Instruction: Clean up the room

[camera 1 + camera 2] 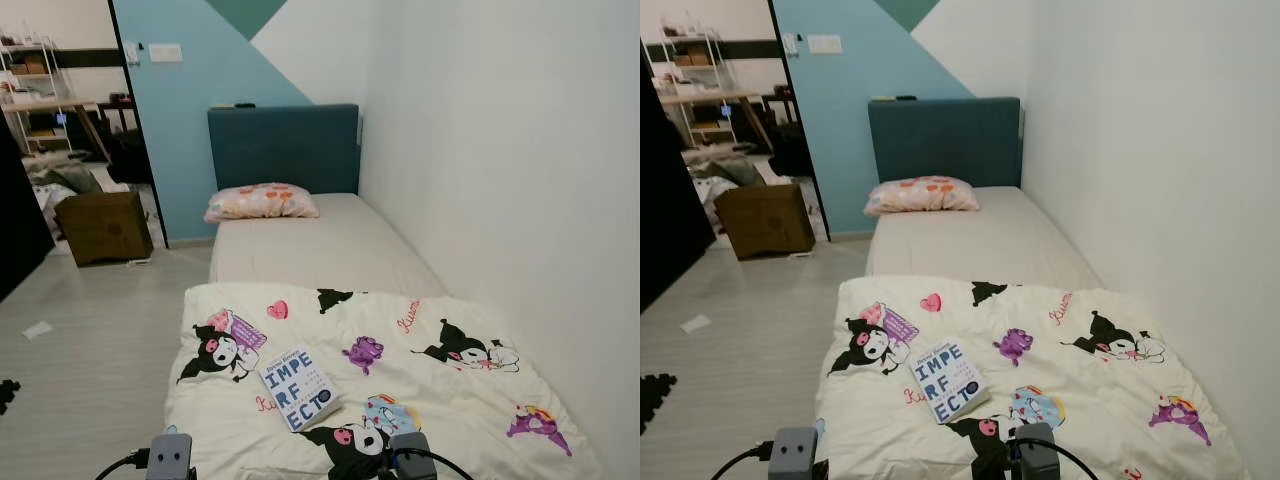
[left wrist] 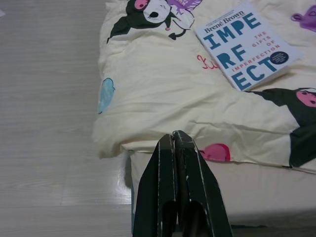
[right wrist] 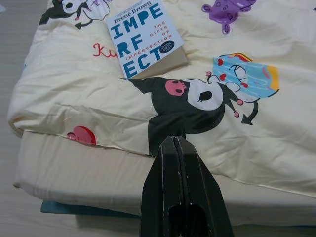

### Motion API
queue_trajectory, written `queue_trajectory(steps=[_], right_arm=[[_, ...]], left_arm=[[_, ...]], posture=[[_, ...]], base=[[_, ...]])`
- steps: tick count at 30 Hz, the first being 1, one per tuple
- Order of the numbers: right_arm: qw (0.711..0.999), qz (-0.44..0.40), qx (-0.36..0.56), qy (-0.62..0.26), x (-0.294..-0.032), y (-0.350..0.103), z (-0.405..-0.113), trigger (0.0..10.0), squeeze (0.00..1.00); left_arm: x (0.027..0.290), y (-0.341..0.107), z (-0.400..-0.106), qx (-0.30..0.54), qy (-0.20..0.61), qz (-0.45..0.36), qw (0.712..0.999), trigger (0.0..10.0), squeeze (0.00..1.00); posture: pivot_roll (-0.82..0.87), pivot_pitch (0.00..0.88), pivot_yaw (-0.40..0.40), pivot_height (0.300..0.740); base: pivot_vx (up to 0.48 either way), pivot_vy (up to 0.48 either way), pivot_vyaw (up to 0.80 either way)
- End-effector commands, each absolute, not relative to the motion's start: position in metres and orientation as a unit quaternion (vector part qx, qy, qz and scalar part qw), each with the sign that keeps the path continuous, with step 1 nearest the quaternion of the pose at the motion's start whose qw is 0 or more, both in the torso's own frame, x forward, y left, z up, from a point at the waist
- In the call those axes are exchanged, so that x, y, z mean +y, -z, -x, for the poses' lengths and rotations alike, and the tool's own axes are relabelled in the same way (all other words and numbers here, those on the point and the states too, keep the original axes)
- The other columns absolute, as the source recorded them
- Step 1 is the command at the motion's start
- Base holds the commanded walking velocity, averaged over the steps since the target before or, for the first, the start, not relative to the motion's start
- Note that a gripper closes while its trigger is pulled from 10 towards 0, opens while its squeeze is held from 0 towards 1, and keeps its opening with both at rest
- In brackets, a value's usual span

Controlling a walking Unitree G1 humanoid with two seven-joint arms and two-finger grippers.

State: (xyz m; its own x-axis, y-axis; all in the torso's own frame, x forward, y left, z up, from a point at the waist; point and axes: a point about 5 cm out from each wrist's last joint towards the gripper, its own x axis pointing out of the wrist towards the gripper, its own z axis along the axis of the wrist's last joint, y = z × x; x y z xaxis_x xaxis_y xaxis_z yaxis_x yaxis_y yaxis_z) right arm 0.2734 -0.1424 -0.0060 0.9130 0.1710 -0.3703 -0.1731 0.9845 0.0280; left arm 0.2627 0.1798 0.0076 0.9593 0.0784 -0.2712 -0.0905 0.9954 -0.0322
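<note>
The book (image 1: 299, 386) lies flat, cover up, on the cartoon-print blanket (image 1: 430, 390), near the foot end of the bed (image 1: 330, 245) and towards the floor-side edge. A pillow (image 1: 261, 202) rests against the blue headboard (image 1: 283, 147) at the far end, well apart from the book.

Both of my arms are held low over the foot edge of the mattress. My left gripper (image 2: 176, 140) has its two fingers pressed together and holds nothing. My right gripper (image 3: 177, 143) is likewise closed and empty.

Step in hand, as I judge it: pick up the book.

1. Spread the fingers of the right gripper before advancing; it sits nearer the book's lower edge.
2. Approach from the side, along the blanket surface, so one finger slides under the cover edge.
3. Avoid pinching blanket fabric with the book; soft bedding will yield under pressure.
4. Lift level.
</note>
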Motion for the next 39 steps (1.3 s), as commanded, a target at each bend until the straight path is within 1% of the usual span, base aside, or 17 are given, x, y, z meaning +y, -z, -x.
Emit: queue_trajectory(steps=[1, 7, 19, 21, 34, 39], right_arm=[[0.976, 0.002, 0.199, -0.091, -0.1408, 0.0106, -0.269, 10.0, 0.0], [0.975, 0.019, 0.195, -0.108, -0.1394, 0.0086, -0.271, 10.0, 0.0], [0.977, 0.023, 0.185, -0.107, -0.1399, 0.006, -0.2729, 10.0, 0.0], [0.978, 0.009, 0.188, -0.089, -0.1431, 0.0068, -0.2724, 10.0, 0.0], [0.978, 0.01, 0.195, -0.079, -0.1451, 0.0108, -0.2681, 10.0, 0.0], [0.978, 0.007, 0.195, -0.078, -0.1448, 0.0115, -0.2671, 10.0, 0.0]], left_arm=[[0.179, -0.0027, -0.259, 0.148, -0.038, 0.013, 0.988, 10.0, 0.0], [0.1746, 0.0, -0.2579, 0.156, -0.026, 0.01, 0.987, 10.0, 0.0], [0.1772, -0.0028, -0.2589, 0.146, -0.029, 0.006, 0.989, 10.0, 0.0], [0.1777, -0.0042, -0.2608, 0.145, -0.027, 0.001, 0.989, 10.0, 0.0], [0.1784, -0.0076, -0.2643, 0.136, -0.026, -0.009, 0.99, 10.0, 0.0], [0.1788, -0.0084, -0.2655, 0.137, -0.028, 0.0, 0.99, 10.0, 0.0]], posture=[[0.0, 0.077, 0.017, 0.74], [0.0, 0.072, 0.015, 0.74], [0.0, 0.063, 0.018, 0.74], [0.0, 0.064, 0.02, 0.74], [-0.01, 0.068, 0.032, 0.74], [-0.01, 0.07, 0.031, 0.74]], base=[[0.0, 0.0, 0.0], [0.0, 0.0, 0.0], [0.0, 0.0, 0.77], [0.0, 0.0, 0.0], [0.0, 0.0, 0.0], [0.0, 0.0, 0.0]])
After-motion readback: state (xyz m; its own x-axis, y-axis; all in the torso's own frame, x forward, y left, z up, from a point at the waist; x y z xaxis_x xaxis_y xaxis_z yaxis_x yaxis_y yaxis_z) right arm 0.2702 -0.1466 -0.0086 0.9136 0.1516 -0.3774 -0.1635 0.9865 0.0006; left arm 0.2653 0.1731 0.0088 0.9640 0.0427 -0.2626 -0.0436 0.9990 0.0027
